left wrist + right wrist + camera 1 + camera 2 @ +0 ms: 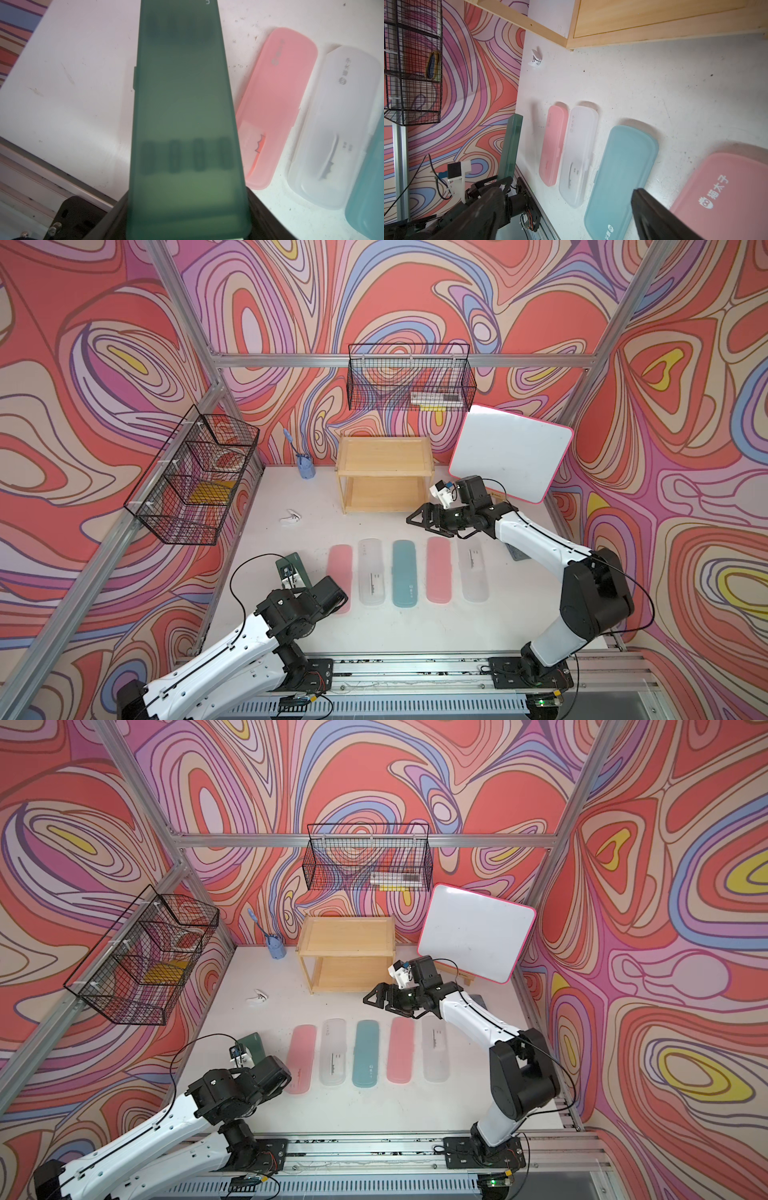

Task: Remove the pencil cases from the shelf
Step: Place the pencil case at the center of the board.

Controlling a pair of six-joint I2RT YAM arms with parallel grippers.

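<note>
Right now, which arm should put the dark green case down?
Left. The left gripper grips the dark green case beside the pink case on the table; the right gripper hangs open, empty, near the shelf.

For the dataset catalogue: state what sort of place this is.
Probably a robot test cell, not a home: aluminium frame around a white table, swirl-printed backdrop walls, two robot arms bolted to a rail.

Left end effector (506,180) clamped (right end effector (422,519) spread).
</note>
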